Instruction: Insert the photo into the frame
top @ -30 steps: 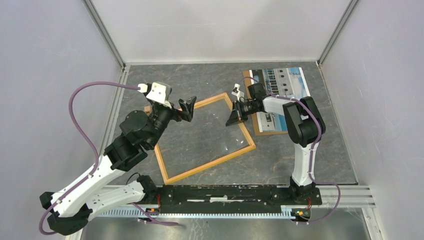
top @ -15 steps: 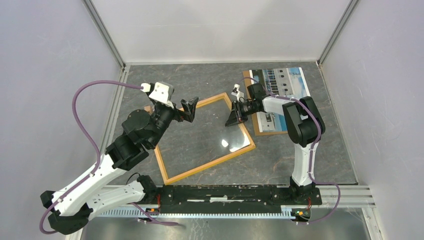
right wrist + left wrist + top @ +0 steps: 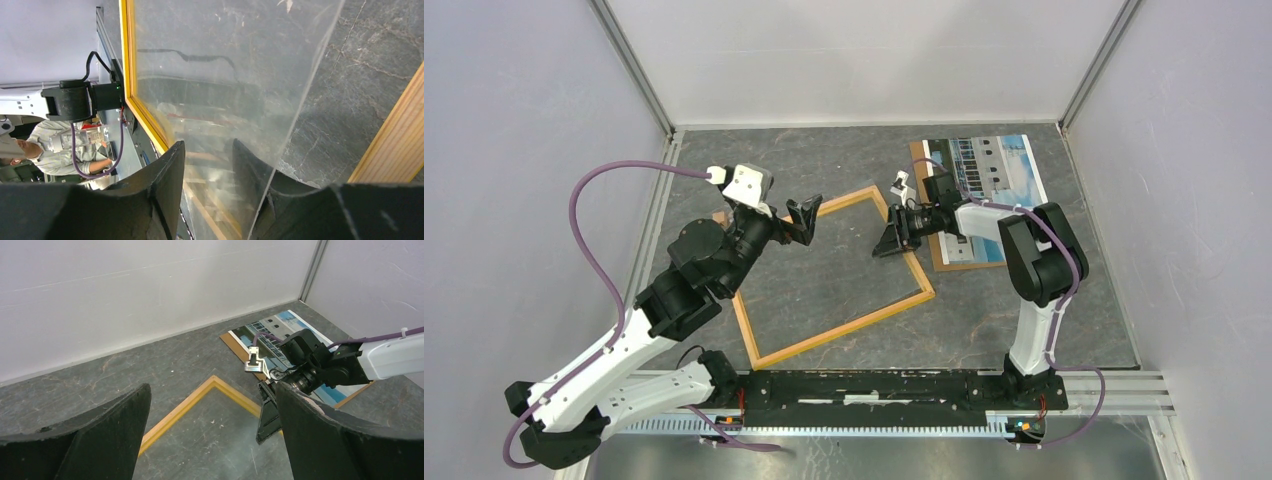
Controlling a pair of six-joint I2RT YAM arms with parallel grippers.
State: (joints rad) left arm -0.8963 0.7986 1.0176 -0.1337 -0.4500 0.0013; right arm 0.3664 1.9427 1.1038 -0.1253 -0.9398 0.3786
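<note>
**Wood frame holds only a clear sheet; photo waits outside it**

Yellow-orange and turned corner-on to the arms, the frame (image 3: 844,327) lies flat on the table (image 3: 824,170), open in the middle so things can be dropped into it from above. The only thing in it is a clear sheet (image 3: 215,75). In the right wrist view, the sheet's straight edge stops short of one rail and leaves a strip of bare table between them, so it does not look fully seated on that side. Whether it lies flat or tilts up I cannot tell.

The right gripper (image 3: 886,248) sits low at the frame's far-right rail, right at that loose edge. Its jaws are partly spread, with a gap wider than the thin sheet. The sheet runs across them, but they do not appear to pinch it. I read this as the sheet being let go or nudged into place.

The left gripper (image 3: 804,215) hangs high over the frame's far-left rail with its jaws spread wide and nothing between them. It seems parked there, idle.

The photo (image 3: 999,165) is not in the frame. It lies face up at the far right of the table on a brown board (image 3: 959,265), partly under the right arm and just beside the frame's right side. That puts it near the arm likely to fetch it.
</note>
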